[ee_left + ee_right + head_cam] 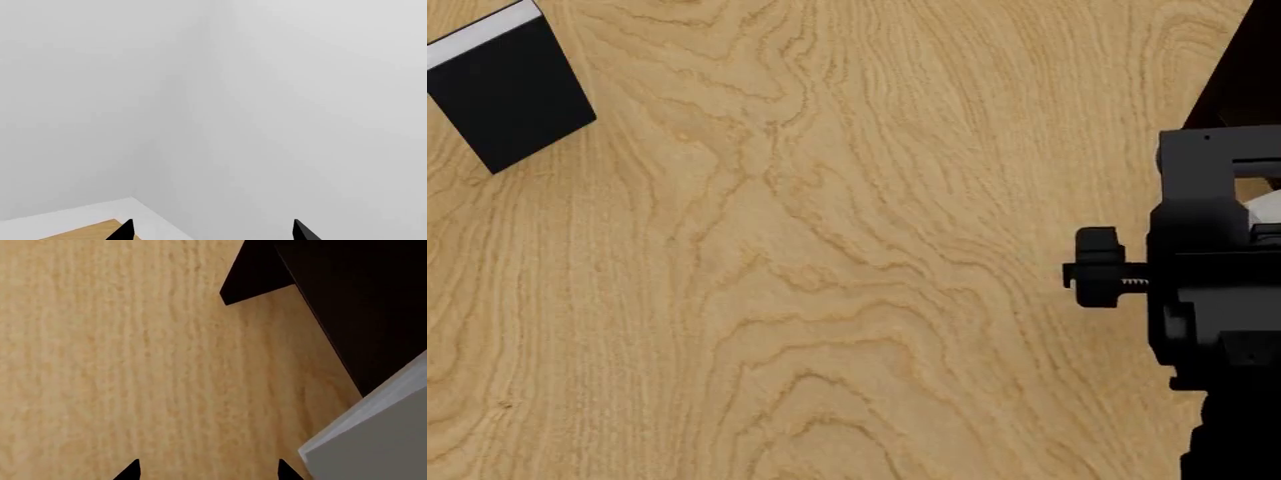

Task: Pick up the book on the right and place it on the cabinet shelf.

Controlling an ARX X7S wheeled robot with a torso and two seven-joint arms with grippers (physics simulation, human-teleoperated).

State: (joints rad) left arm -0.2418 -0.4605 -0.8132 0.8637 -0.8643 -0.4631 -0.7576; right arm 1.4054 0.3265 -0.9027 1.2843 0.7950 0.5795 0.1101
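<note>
A light grey book (377, 437) shows at the edge of the right wrist view, lying on the wooden table (133, 355) against the very dark cabinet (360, 300). No dots show on the part of the book's edge in view. My right gripper (208, 471) is open and empty above bare table, just beside the book. In the head view a small pale patch of the book (1265, 207) peeks from behind my right arm (1214, 300), with the cabinet (1244, 70) beyond. My left gripper (213, 231) is open and empty, facing white walls.
A black book with a white page edge (507, 88) lies at the table's far left in the head view. A corner of the table (87, 231) shows in the left wrist view, with white floor and a wall corner behind it.
</note>
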